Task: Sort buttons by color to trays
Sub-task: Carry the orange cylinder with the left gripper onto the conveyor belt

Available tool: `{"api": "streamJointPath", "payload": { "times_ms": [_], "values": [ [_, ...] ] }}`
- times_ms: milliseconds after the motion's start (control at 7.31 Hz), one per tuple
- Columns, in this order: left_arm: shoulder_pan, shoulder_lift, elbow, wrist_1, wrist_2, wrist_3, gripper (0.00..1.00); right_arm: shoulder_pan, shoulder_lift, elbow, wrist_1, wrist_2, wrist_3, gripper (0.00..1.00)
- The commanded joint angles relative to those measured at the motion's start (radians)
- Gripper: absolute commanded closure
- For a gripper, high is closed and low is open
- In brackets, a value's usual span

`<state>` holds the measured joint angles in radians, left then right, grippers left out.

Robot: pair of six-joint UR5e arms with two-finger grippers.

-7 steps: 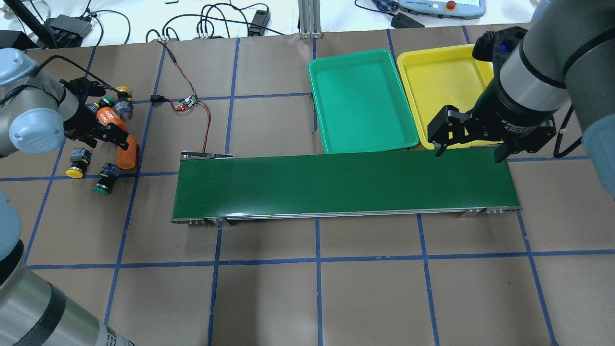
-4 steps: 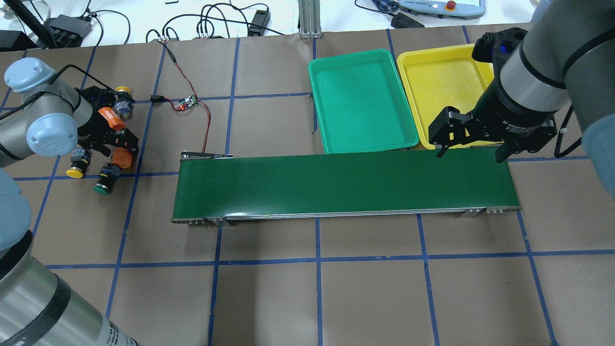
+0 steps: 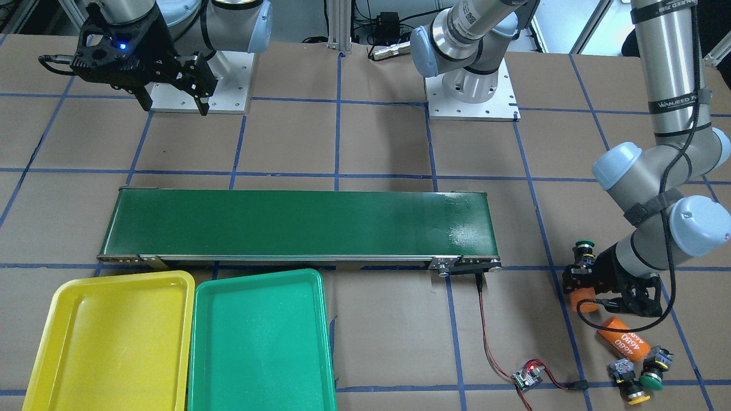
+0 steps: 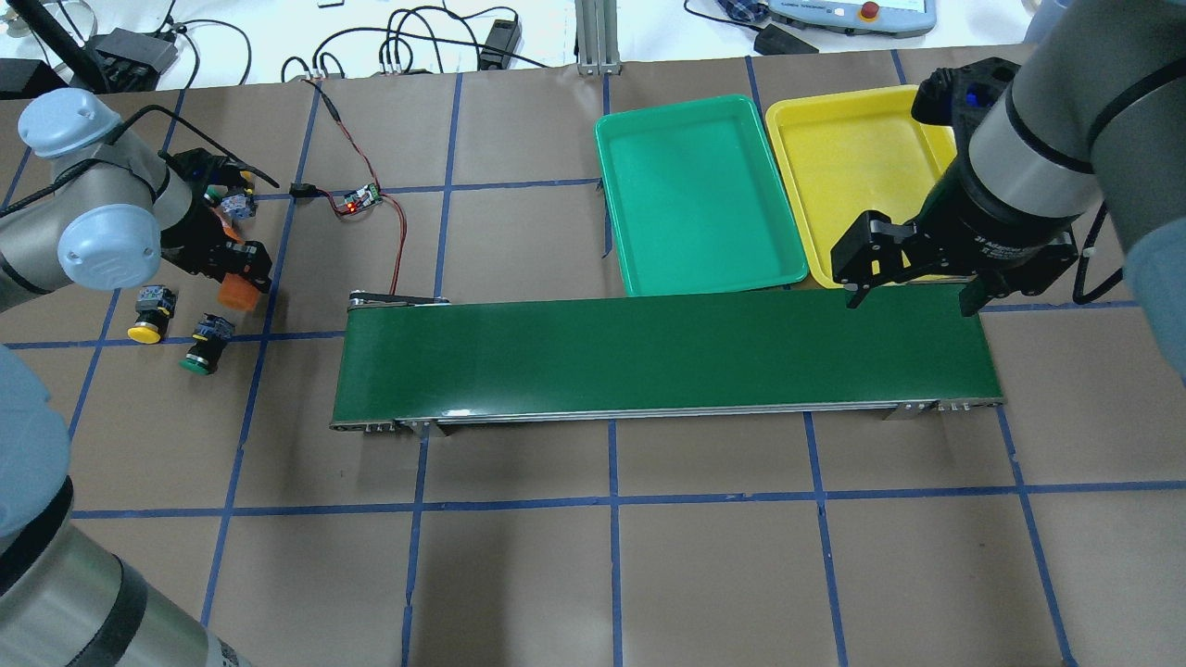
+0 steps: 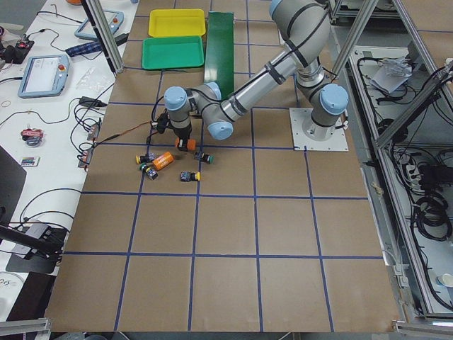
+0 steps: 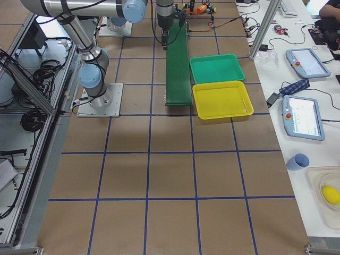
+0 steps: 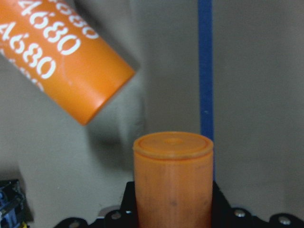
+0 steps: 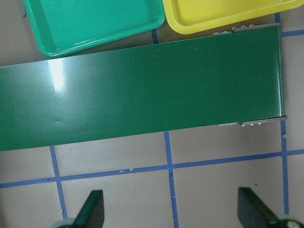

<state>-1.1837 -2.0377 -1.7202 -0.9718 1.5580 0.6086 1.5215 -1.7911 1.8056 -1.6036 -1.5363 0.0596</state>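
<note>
At the far left of the overhead view you have two of the buttons lying on their sides on the brown paper: the near yellow button (image 4: 148, 315) and, just beside it, the near green button (image 4: 204, 341). I judge them light, hard plastic pieces. The round mushroom cap looks smooth and apt to slip or roll, so take hold across the flat sides of the dark body, not the cap. The far yellow button (image 3: 629, 381) and far green button (image 3: 657, 368) lie together beyond the arm, with the "4680" cylinder (image 3: 623, 341) just beside them, crowding any approach to that pair.

Your left gripper (image 4: 239, 276) is closed on a plain orange cylinder (image 7: 172, 183), which fills the space between its fingers. That is no button, and by my reckoning you must set it down away from the four before you can pick any.

Moving right, a small circuit board (image 4: 357, 199) and its red-and-black wire (image 4: 400, 241) lie between the buttons and the conveyor belt (image 4: 667, 357) — a likely snag for a low carry. Beyond the belt sit the green tray (image 4: 700, 195) and the yellow tray (image 4: 852, 176), side by side, well apart from every button and neither holding one. Your right gripper (image 4: 910, 302) hangs over the belt's right end by the yellow tray, fingers spread wide, holding nothing.
</note>
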Motion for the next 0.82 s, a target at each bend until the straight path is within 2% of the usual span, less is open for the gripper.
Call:
{"api": "streamJointPath", "payload": {
  "times_ms": [0,274,410,684],
  "values": [
    [-0.077,0.162,-0.085,-0.1,-0.006,0.29,1.0,-0.015,0.001,0.005,-0.01,-0.001,-0.01,0.0],
    [-0.144,0.31,-0.252,-0.091,-0.026,0.586,1.0,-0.029,-0.001,0.011,-0.003,0.01,-0.032,0.0],
    [-0.196,0.348,-0.263,-0.09,-0.023,0.732,1.0,-0.029,-0.001,0.011,-0.007,0.009,-0.04,0.0],
    [-0.32,0.364,-0.269,-0.096,-0.012,0.81,1.0,-0.034,-0.002,0.015,0.01,0.007,-0.034,0.0]
  ]
}}
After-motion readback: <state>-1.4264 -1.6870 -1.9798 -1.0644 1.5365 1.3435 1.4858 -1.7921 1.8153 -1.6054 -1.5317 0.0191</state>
